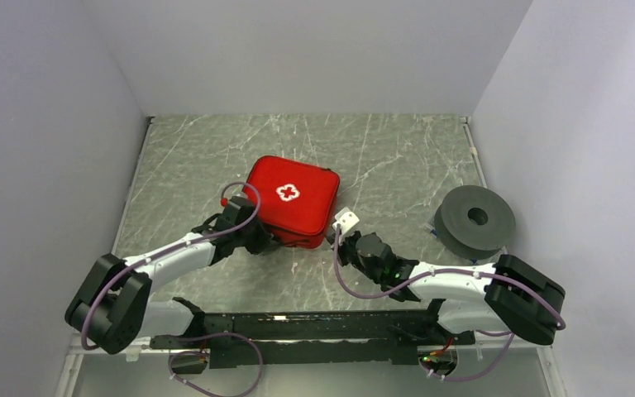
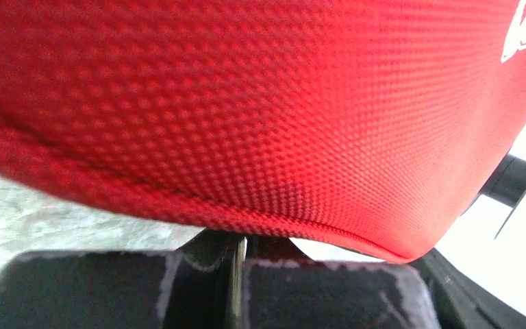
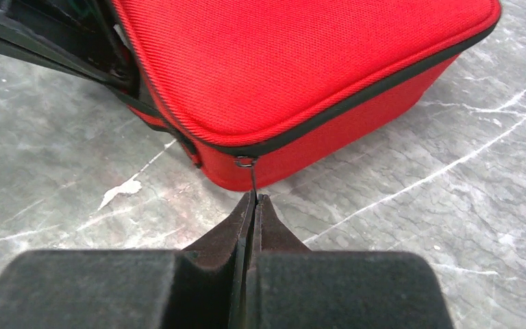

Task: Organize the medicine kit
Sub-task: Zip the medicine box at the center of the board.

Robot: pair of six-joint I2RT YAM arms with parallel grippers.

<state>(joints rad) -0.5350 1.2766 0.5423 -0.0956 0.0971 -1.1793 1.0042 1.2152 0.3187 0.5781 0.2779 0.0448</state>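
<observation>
The red medicine kit (image 1: 293,198) lies closed in the middle of the table, its white cross facing up. My left gripper (image 1: 266,240) is against the kit's near left side. In the left wrist view the red fabric (image 2: 260,103) fills the frame, and the left gripper (image 2: 246,240) is shut, with its tips hidden under the kit's edge. My right gripper (image 1: 336,238) is at the near right corner. The right wrist view shows the kit (image 3: 301,62) with its black zip line, and my right gripper (image 3: 255,199) shut on the thin metal zipper pull (image 3: 252,179).
A grey round disc (image 1: 475,219) with a centre hole sits at the right, close to the right wall. Grey walls enclose the marble table (image 1: 215,149) on three sides. Black parts of the left arm (image 3: 41,34) show beside the kit.
</observation>
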